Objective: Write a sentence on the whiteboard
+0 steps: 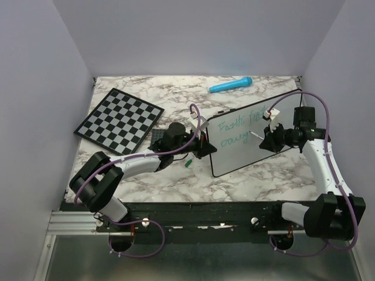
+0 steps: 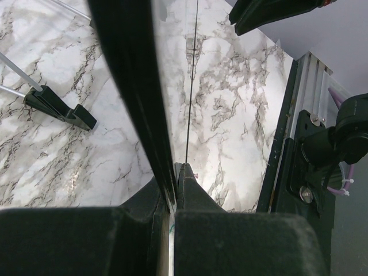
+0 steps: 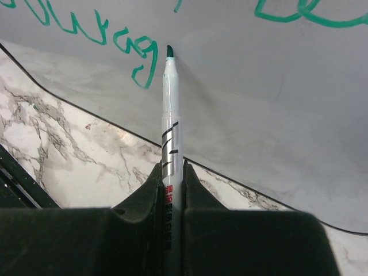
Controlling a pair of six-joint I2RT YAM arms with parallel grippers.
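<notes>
Overhead, far left: a black-and-white chequered chessboard (image 1: 119, 121) is lying on the grey-veined marble worktop (image 1: 176, 181), carrying no lettering.

The left gripper (image 1: 205, 143) is reaching in at centre. In its wrist view the left gripper (image 2: 175, 172) is showing jaws pressed together on the thin black-framed edge of the large white rectangular whiteboard (image 1: 240, 155). That view is catching the board edge-on only, so none of its writing is showing there. A small green cap-like piece (image 1: 188, 164) is lying just beside this arm, too small to identify.

The whiteboard is sitting skewed across the right half of the worktop; its tilt is hard to judge from above. The teal-green handwritten sentence (image 1: 237, 130) is running in two lines. The top line is reading roughly "Faith fuel", its end hidden behind the right arm. The lower line is reading roughly "courag". The right wrist view is cutting off the top line and the start of the lower one.

A bright blue pen-shaped object (image 1: 230, 85) is lying at the back, label unreadable.

The right gripper (image 1: 266, 137) is hovering over the board's right part. Close up, the right gripper (image 3: 171, 169) is showing jaws clamped on a white-barrelled green-tipped marker (image 3: 171, 115). The barrel is bearing black slanted stripes and small red characters I cannot read. Its tip is sitting just right of the last "g"; whether it touches the board I cannot tell.
</notes>
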